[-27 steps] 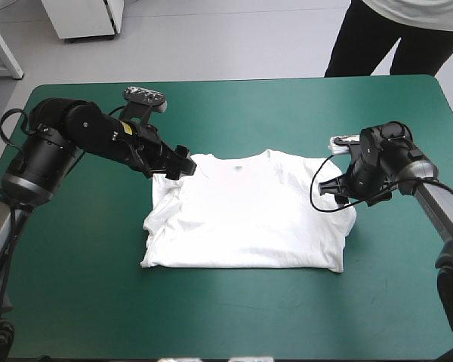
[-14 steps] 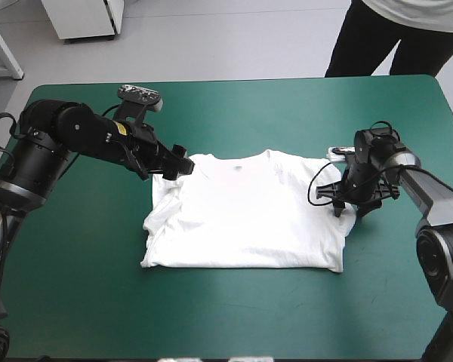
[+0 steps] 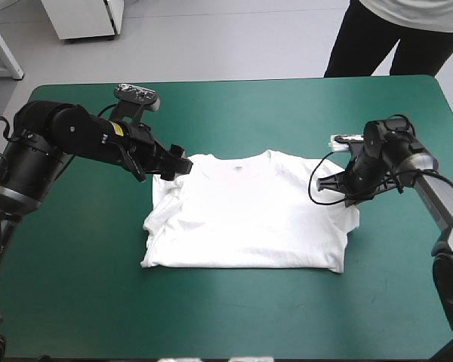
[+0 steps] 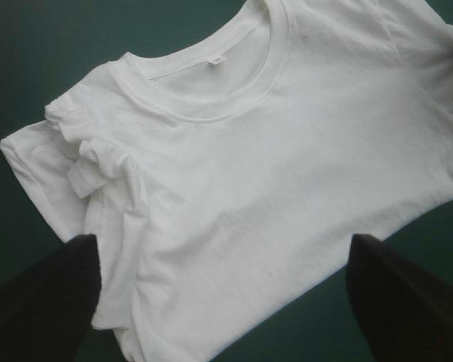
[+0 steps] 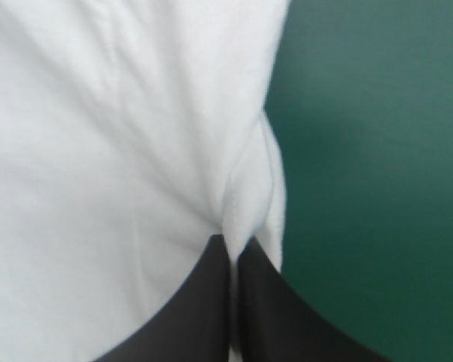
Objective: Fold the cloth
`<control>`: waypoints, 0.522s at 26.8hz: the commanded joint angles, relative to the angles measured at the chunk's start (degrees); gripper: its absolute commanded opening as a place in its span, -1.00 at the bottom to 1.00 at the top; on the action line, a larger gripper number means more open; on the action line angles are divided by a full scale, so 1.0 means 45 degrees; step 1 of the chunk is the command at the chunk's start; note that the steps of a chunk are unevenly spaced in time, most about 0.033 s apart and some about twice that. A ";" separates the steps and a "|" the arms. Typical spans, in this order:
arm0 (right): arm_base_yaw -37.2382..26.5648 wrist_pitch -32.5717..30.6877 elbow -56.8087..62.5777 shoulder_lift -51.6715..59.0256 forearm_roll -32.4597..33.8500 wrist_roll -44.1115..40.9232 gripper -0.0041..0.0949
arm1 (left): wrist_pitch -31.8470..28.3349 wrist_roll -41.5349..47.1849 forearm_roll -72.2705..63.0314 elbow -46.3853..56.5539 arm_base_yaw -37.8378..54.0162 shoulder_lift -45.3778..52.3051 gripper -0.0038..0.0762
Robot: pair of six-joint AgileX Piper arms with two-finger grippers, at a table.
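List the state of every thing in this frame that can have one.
T-shirt: spread flat on the teal-green cover, collar toward the far edge, sleeve on the left arm's side rumpled.
Left gripper: open, well above that rumpled sleeve, holding nothing.
Right gripper: shut on the T-shirt's opposite edge.

High view: bright, even light from overhead. Desk point(image 3: 234, 317) cover teal-green, matte, no glare. Soft faint shadows under both arms. T-shirt point(image 3: 249, 219) near washed-out white, creases barely readable.
Left wrist view: cover dim around cloth. Grey crease shadows at bunched sleeve ahead of left jaws. Black fingers point(image 4: 38, 302) show no surface detail.
Right wrist view: pale grey fold shadows just ahead of right jaws. Cover beside them evenly lit.
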State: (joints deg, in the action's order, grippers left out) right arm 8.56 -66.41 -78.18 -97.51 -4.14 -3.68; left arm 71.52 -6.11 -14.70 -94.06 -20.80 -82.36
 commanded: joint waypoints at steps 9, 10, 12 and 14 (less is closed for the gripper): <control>0.1824 0.1438 -0.0359 -0.0289 -0.0864 0.0818 -0.93 | 0.0442 0.0015 -0.0230 -0.0399 -0.0048 0.0516 0.69; 0.1975 0.1583 -0.0359 -0.0537 -0.0864 0.0818 -0.93 | 0.0442 0.0015 -0.0125 -0.0399 -0.0048 0.0516 0.69; 0.2176 0.1859 -0.0359 -0.0964 -0.0813 0.0896 -0.93 | 0.0465 0.0015 0.0047 -0.0399 -0.0048 0.0516 0.69; 0.2320 0.2081 -0.0387 -0.1471 -0.0752 0.1024 -0.93 | 0.0465 0.0015 0.0206 -0.0399 -0.0048 0.0516 0.69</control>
State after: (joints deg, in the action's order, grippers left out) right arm 18.54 -58.70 -78.30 -105.21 -7.60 0.00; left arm 71.54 -6.11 -13.24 -94.06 -20.80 -82.12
